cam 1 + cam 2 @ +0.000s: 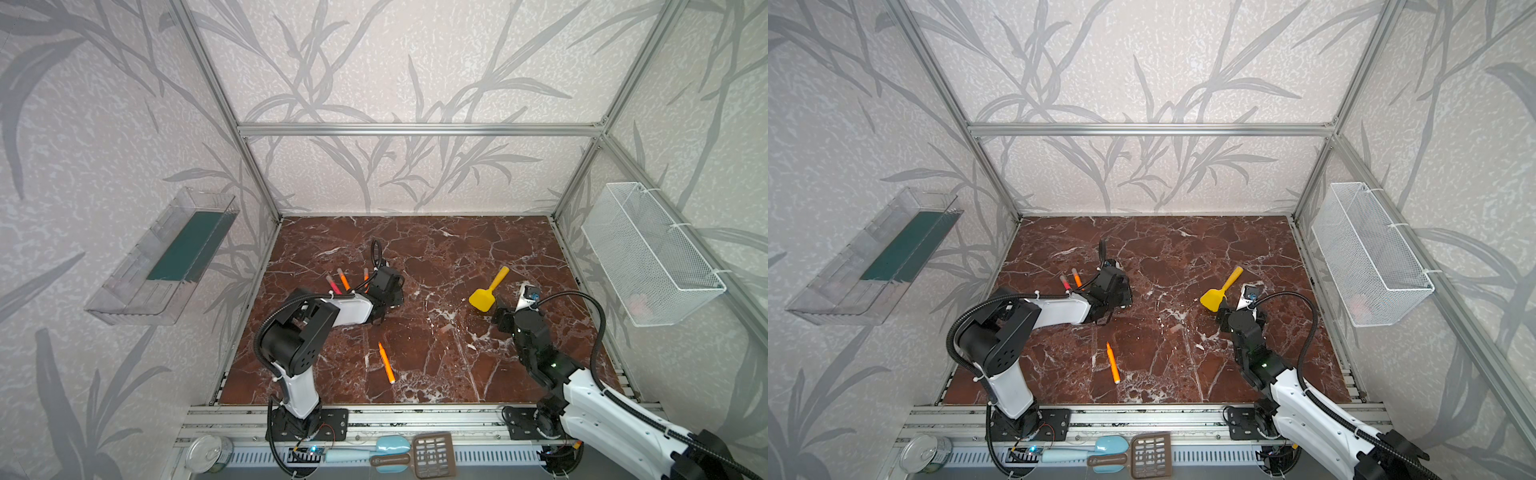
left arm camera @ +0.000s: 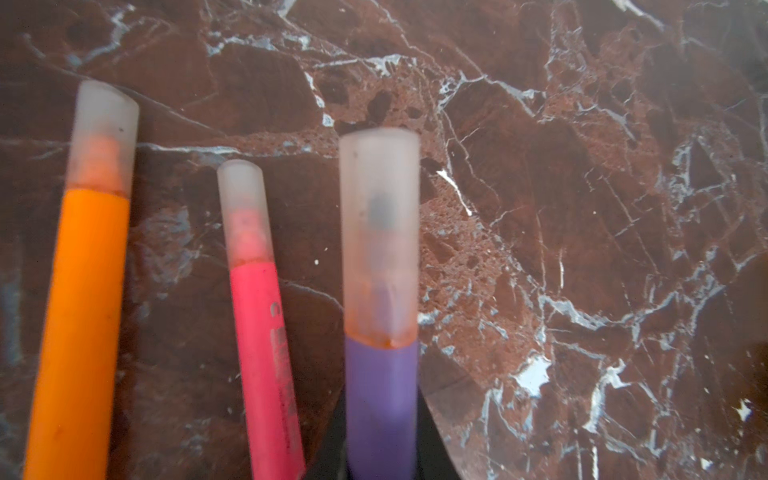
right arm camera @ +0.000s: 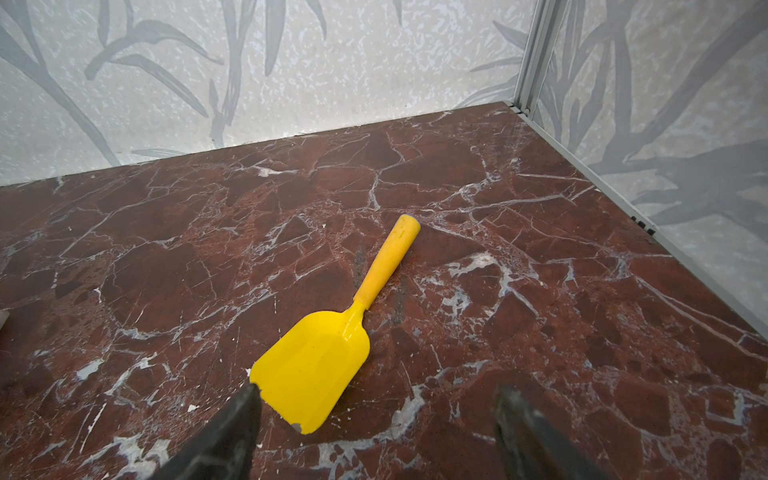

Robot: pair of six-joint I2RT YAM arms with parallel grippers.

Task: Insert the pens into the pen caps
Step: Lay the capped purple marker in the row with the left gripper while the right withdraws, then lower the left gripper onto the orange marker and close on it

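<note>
The left gripper [image 2: 380, 436] is clenching the capped purple pen [image 2: 380, 374] just left of the table's [image 1: 457, 249] middle, while the right gripper [image 3: 380, 436] is hanging spread-jawed at the spatula [image 3: 316, 374], so swinging low toward the loose pen [image 1: 386, 363] by the front edge is risking shoving that spatula along.

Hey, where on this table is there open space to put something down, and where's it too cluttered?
Bare: the back strip of the table, between the rear wall and the yellow spatula; also the front middle, between the lone orange pen and the right arm. Crowded: beside the left arm, where capped pens sit.
</note>
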